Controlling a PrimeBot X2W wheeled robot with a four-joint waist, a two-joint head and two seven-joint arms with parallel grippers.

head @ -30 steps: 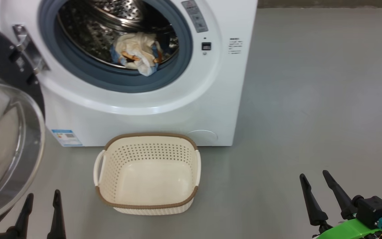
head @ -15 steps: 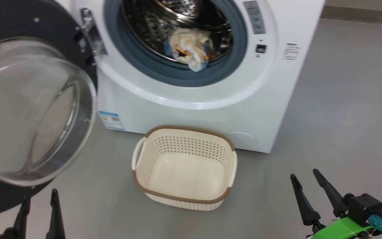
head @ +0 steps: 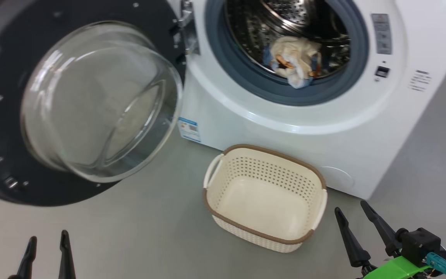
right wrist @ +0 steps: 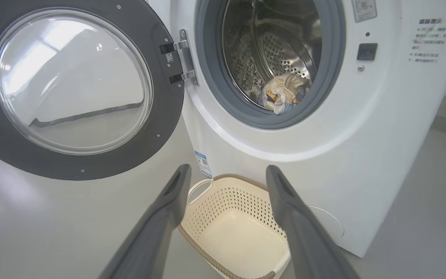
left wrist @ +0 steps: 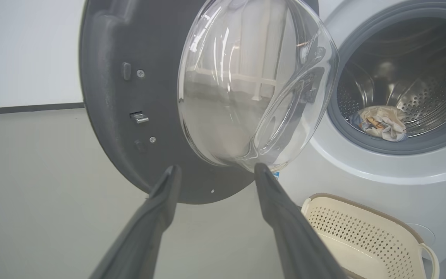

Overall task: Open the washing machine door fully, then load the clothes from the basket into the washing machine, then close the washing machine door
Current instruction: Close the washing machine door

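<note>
Two-fingered dark left gripper (head: 48, 237) at 7 o'clock and right gripper (head: 350, 206) at 5 o'clock, both jaws wide and empty. Cream perforated plastic basket (head: 269, 174), empty, at 6 o'clock. Black-rimmed, glass-bowled round washing machine door (head: 91, 104) fully open at 10 o'clock. Blue-and-cream printed clothes (head: 294, 58) lie in the white front-loading washing machine (head: 285, 128) at 1 o'clock. Opening and loading appear complete; closing remains.

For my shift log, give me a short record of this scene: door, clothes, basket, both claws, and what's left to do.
washing machine door: swung wide open, hinged on the left of the opening
clothes: one cream and blue bundle lying in the drum
basket: empty, on the floor in front of the washing machine
left claw: open, holding nothing, pointing toward the door
right claw: open, holding nothing, right of the basket
step left: closing the door
</note>
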